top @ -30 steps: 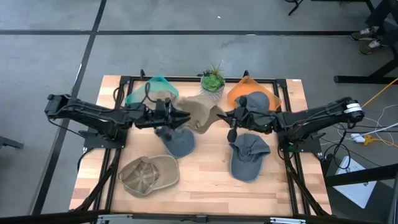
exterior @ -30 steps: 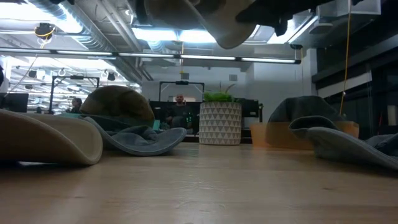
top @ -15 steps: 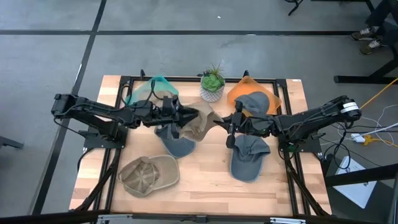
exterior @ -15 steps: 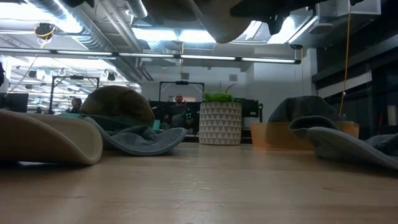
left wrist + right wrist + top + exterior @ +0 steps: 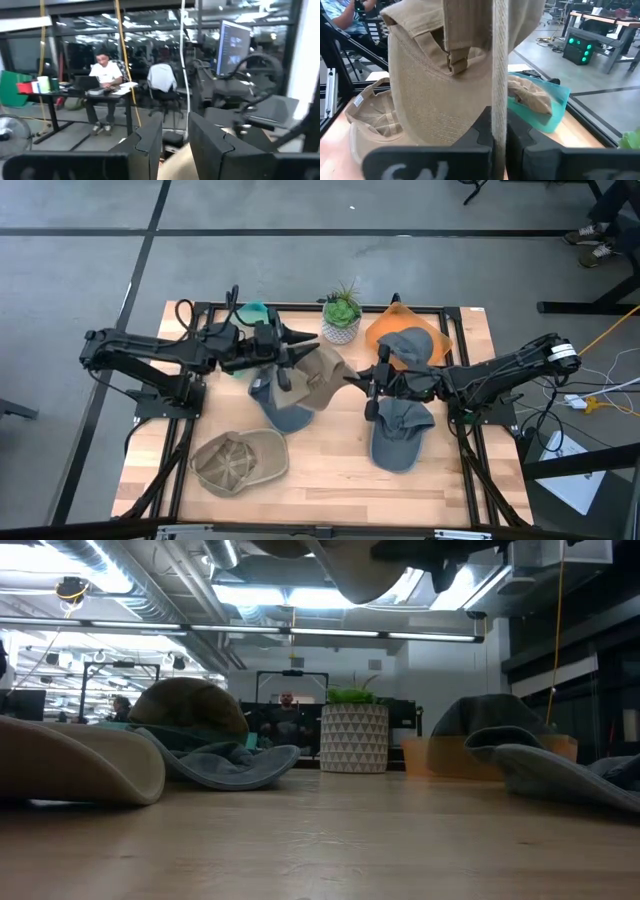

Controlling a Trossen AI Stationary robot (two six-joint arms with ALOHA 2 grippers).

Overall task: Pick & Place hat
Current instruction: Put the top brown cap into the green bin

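One set of fingers on one tan hat (image 5: 318,377), held aloft over the middle of the counter (image 5: 330,485) and touching nothing below.

Nearest the right gripper (image 5: 362,380): fingers clamped fully together on the thin edge of the brim, seen edge-on as a pale strip running straight up from between them, with the crown hanging off to one side and its strap and buckle facing the wrist camera.

Across the hat, on its opposite side: left gripper (image 5: 176,131), fingers closed down to a narrow gap, with tan cloth showing low between them. Judged to be raised above the hat rather than gripping the crown, though not certain from that view.

Hanging from the right gripper alone, then, with the long axis running roughly left to right across the counter, crown toward the left arm, brim toward the right. Neither arm clearly nearer; a carry by the right alone, so any move toward a drop spot calls for only that arm going.

Below and around: a grey cap (image 5: 283,412) under the held hat, another grey cap (image 5: 400,438) under the right arm, a khaki cap (image 5: 238,460) at the front left.

Farther back: teal bin (image 5: 250,318), potted plant (image 5: 342,310), orange bin (image 5: 385,330).
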